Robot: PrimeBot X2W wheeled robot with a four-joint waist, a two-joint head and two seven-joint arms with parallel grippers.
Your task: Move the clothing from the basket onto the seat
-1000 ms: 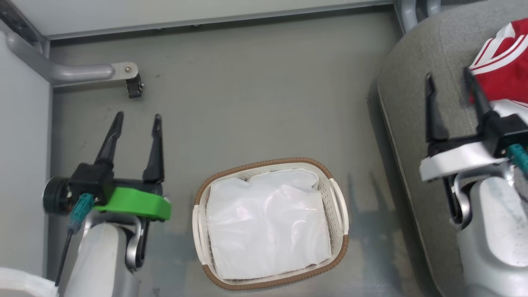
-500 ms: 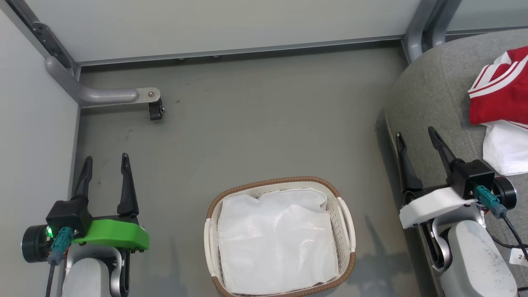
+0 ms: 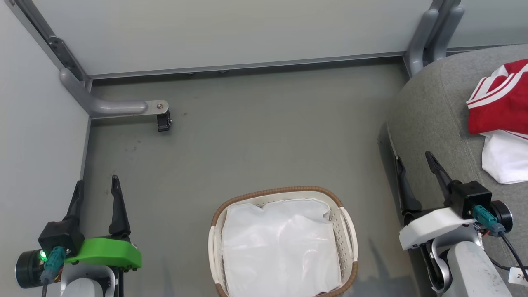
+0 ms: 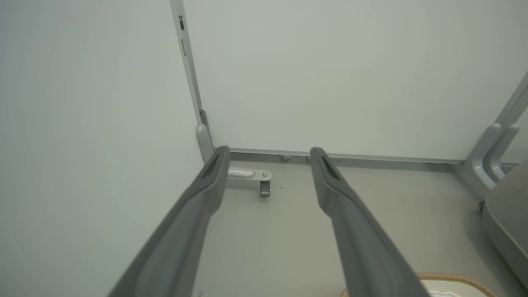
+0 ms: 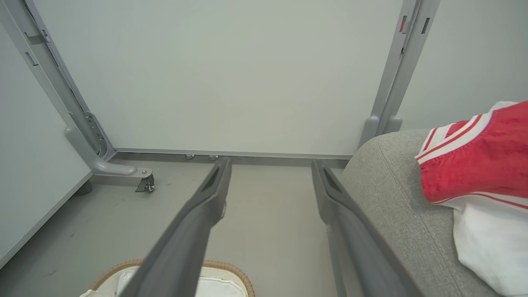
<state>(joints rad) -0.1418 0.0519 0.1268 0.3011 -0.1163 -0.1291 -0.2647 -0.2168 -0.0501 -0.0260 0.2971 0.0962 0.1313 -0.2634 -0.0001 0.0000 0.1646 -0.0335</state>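
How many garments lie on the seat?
2: a red garment with white stripes on the seat, and a white garment touching it, nearer the robot. Others may be hidden off-frame.

Clothing (image 3: 501, 123) on seat (image 3: 433, 119), right of basket (image 3: 348, 222)

L hand (image 4: 269, 150) splayed over floor (image 4: 412, 206)

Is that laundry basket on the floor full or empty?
Empty of clothing as far as shows: the basket holds a glossy white liner sheet. The red and white clothing lies on the grey seat.
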